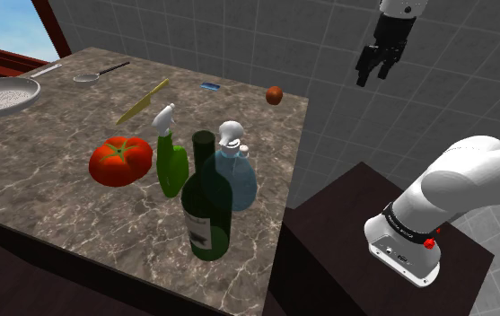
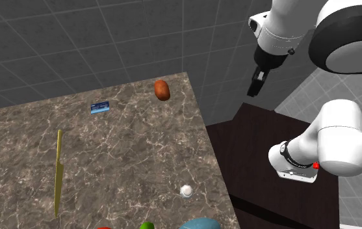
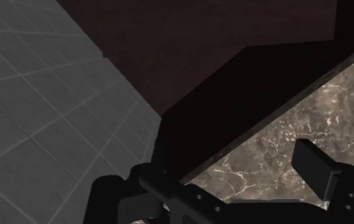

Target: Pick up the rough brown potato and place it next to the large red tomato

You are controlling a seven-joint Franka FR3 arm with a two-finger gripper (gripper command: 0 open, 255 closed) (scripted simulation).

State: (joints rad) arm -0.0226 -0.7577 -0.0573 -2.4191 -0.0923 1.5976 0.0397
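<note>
Small oval reddish-brown potato [image 1: 275, 94], lying free, below and apart from the raised gripper [image 1: 373, 79], large glossy red tomato [image 1: 120, 161], green-stalked, upright, farther from the gripper

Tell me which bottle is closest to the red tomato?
The green spray bottle with the white trigger, beside the tomato; the dark wine bottle and pale blue bottle stand farther off.

The potato [image 1: 275, 94] is brown, the tomato [image 1: 120, 161] red (counter [image 1: 41, 179] white-veined).

Marble counter [image 1: 41, 197], potato [image 1: 275, 94], tomato [image 1: 120, 161], bottles [image 1: 206, 211], prob. knife [image 1: 143, 101]
</note>
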